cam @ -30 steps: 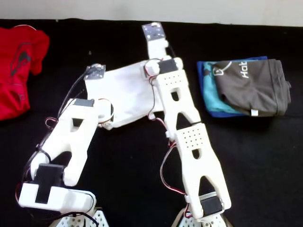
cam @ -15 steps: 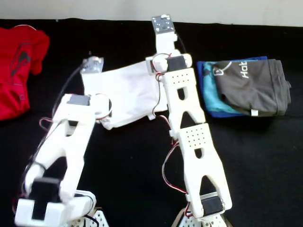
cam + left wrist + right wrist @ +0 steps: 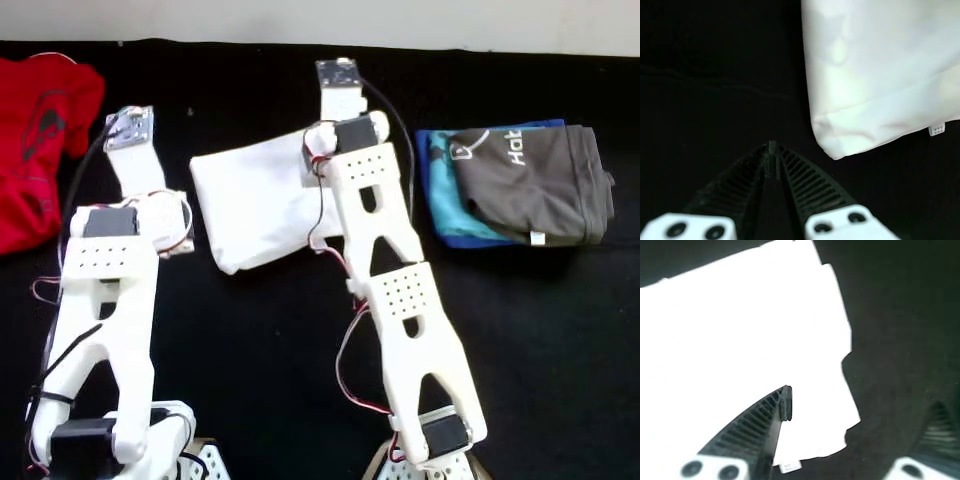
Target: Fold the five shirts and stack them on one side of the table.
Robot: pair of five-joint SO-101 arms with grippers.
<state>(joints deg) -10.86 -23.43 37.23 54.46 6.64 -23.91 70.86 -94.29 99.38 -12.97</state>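
Two white arms point(image 3: 400, 300) stretch over a black counter point(image 3: 250, 380). A folded white shirt point(image 3: 255, 205) lies centre, between a stack of folded shirts point(image 3: 530, 185) and a crumpled red shirt point(image 3: 35, 140). The right end effector point(image 3: 860, 409) hangs open above the white shirt; the left end effector point(image 3: 771, 150), closed and empty, sits just beside it. Pinching only one layer could undo the fold.

Folded white shirt point(image 3: 255, 205) mid-table, crumpled red shirt point(image 3: 40, 130), folded stack point(image 3: 520, 185)

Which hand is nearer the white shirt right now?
Right. The right hand hangs over the white shirt; the left hand sits beside it, off the cloth.
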